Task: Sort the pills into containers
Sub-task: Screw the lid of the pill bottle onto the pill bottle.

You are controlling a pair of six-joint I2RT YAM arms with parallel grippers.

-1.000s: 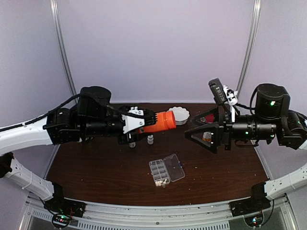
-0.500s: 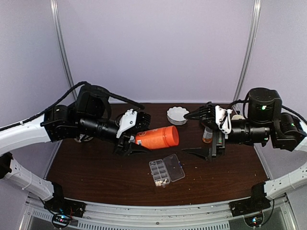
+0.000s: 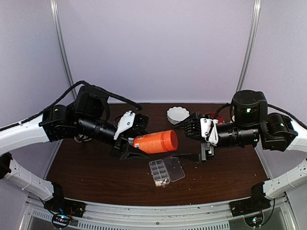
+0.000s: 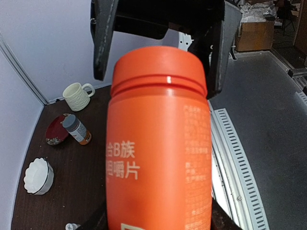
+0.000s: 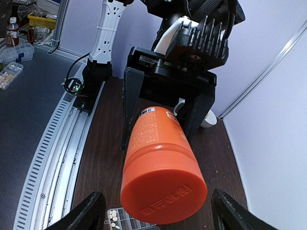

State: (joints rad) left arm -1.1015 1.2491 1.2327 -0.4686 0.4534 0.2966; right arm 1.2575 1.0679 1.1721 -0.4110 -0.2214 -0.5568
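My left gripper (image 3: 136, 142) is shut on the orange bottle (image 3: 154, 142) and holds it sideways above the table, cap pointing right. The bottle fills the left wrist view (image 4: 158, 143). My right gripper (image 3: 186, 142) is open, its fingers (image 4: 103, 38) standing either side of the orange cap (image 5: 163, 191) without touching it. The clear organiser box (image 3: 166, 171) lies below the bottle with its lid open. Cream-white pills (image 3: 159, 181) sit in its near cells and also show in the right wrist view (image 5: 112, 218).
A white scalloped bowl (image 3: 178, 115) stands at the back of the table. A cream mug (image 4: 76, 96), a small amber bottle with a grey cap (image 4: 76, 130) and a red dish (image 4: 53, 133) stand at the right rear. A metal rail (image 4: 230, 158) runs along the front edge.
My right gripper has swung left and come up to the bottle's cap. My left gripper has lowered the bottle slightly towards the organiser.
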